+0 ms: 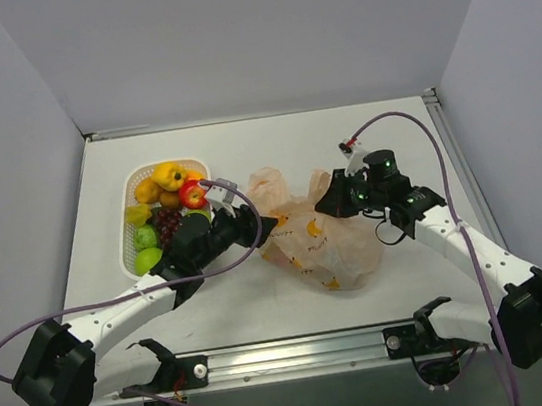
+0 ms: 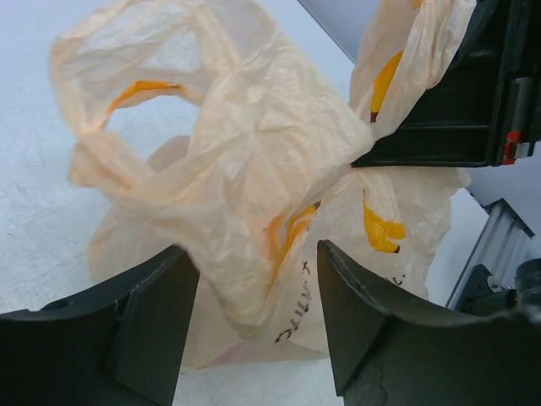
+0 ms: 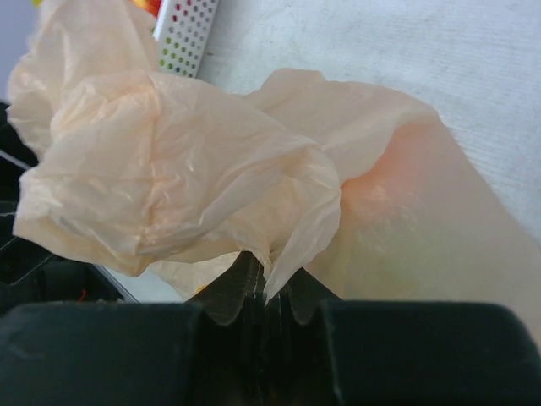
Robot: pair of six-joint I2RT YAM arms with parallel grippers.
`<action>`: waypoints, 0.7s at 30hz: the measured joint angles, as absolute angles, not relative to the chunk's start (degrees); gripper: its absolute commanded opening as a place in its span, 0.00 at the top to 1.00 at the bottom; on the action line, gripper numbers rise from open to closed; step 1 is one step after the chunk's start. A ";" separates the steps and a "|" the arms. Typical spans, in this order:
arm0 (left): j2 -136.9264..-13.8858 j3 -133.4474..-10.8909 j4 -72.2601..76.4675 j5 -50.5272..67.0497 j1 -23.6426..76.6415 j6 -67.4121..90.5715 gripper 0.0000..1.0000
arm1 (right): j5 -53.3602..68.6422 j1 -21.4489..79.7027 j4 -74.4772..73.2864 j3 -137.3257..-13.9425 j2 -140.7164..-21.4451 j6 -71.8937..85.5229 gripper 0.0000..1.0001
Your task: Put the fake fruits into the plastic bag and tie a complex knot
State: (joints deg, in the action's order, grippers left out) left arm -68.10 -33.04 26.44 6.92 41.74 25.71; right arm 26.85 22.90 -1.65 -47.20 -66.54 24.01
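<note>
The plastic bag (image 1: 319, 245) lies crumpled at mid-table, pale orange-beige with yellow prints. My left gripper (image 1: 269, 225) is at its left side. In the left wrist view this gripper (image 2: 258, 304) stands open, with a fold of the bag (image 2: 262, 169) between the two fingers (image 2: 152, 330) and not pinched. My right gripper (image 1: 328, 201) is at the bag's upper right edge. The right wrist view shows it (image 3: 266, 283) shut on a gathered bit of the bag's film (image 3: 186, 169). The fake fruits (image 1: 166, 210) lie in the white basket: yellow ones, a red apple (image 1: 192, 195), grapes and green apples.
The white lattice basket (image 1: 125, 236) stands left of the bag, close behind my left arm; its corner (image 3: 190, 30) shows in the right wrist view. A metal rail (image 1: 292, 349) runs along the near edge. Grey walls enclose the table. Purple cables loop over both arms.
</note>
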 measured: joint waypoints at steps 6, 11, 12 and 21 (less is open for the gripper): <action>-66.46 -34.09 26.39 10.04 41.67 29.65 0.15 | 31.70 25.78 0.75 -45.56 -64.60 20.08 1.00; -67.77 -35.07 26.55 10.44 41.87 32.34 0.08 | 34.59 27.86 1.56 -45.41 -64.69 16.93 1.00; -68.25 -35.22 26.50 10.31 41.85 32.75 0.08 | 34.98 28.01 1.74 -45.41 -64.79 16.36 1.00; -72.60 -36.67 26.57 9.19 41.82 37.34 0.09 | 36.47 30.09 2.87 -45.41 -66.87 14.74 1.00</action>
State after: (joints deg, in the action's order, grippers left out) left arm -72.60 -36.67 26.57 9.19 41.82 37.34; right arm 36.47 30.09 2.87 -45.41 -66.87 14.74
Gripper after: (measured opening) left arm 0.913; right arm 0.035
